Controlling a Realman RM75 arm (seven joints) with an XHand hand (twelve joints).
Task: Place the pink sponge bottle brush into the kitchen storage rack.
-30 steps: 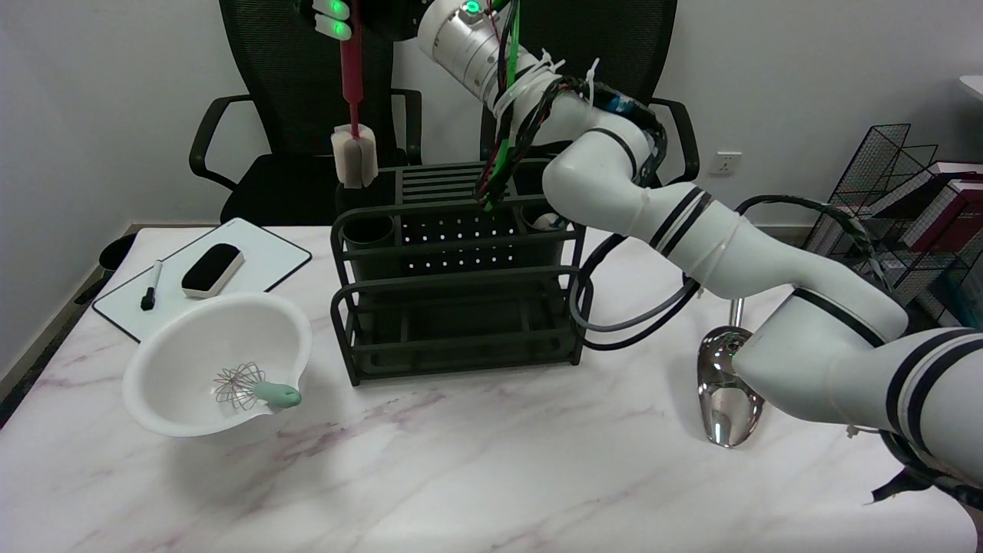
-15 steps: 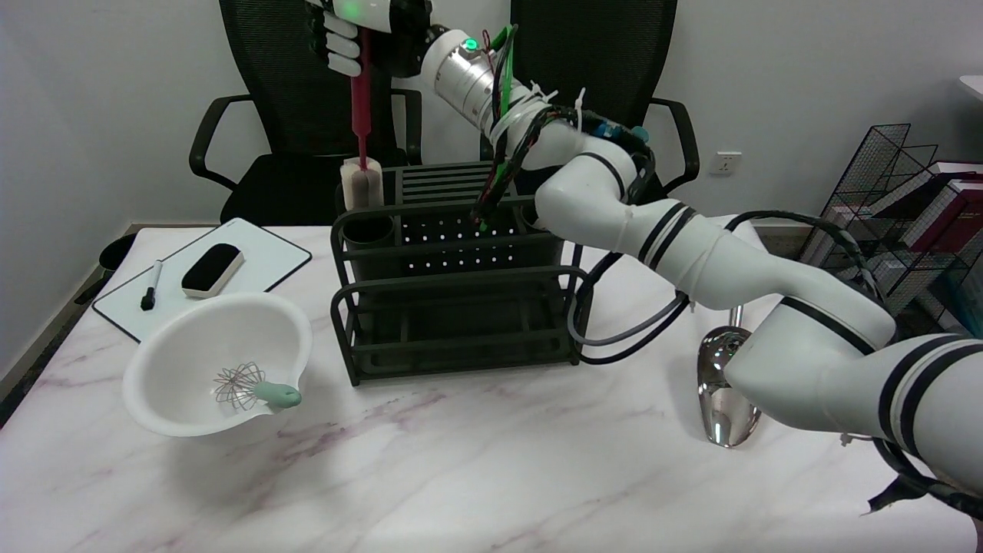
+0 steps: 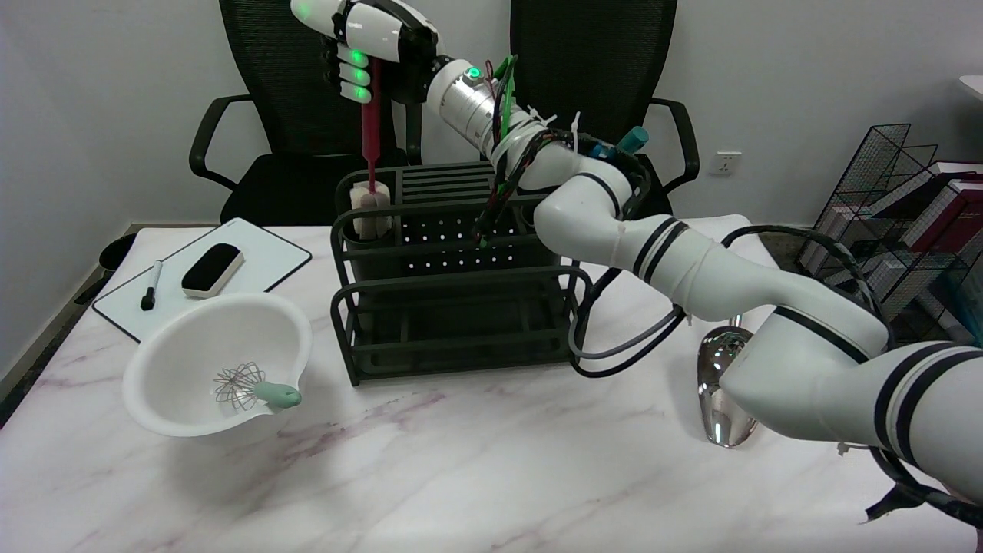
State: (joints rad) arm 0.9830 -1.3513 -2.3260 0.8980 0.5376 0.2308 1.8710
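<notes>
Gripping the dark red handle of the pink sponge bottle brush (image 3: 370, 165), the black-and-white right hand (image 3: 369, 50) hangs high above the rear left corner of the black metal kitchen storage rack (image 3: 457, 269). Its fingers (image 3: 353, 65) are wrapped around the top of the handle, clamped on it, with green lights showing along them. The brush hangs upright, straight below the hand. Its pale sponge head sits partly inside the round cup holder at the rack's left rear corner, with the upper part of the sponge still above the holder's rim. Whether the sponge touches the holder's bottom cannot be told.

The white right arm (image 3: 691, 261) runs down and to the right from the hand, crossing over the rack's right side, with black cables looping beside it.

Well below the hand and to its left, a white plastic mixing bowl (image 3: 219, 365) stands on the white marble-pattern table (image 3: 461, 468); a wire whisk with a mint-green handle (image 3: 253, 388) lies in it. Just behind the bowl, a small whiteboard (image 3: 265, 261) carries a black eraser (image 3: 212, 269) and a black marker (image 3: 150, 286).

Far below and to the right of the hand, a shiny steel scoop (image 3: 722, 399) lies on the table, partly hidden by the arm. Two black mesh office chairs (image 3: 299, 115) stand behind the table, the left one directly behind the hand.
</notes>
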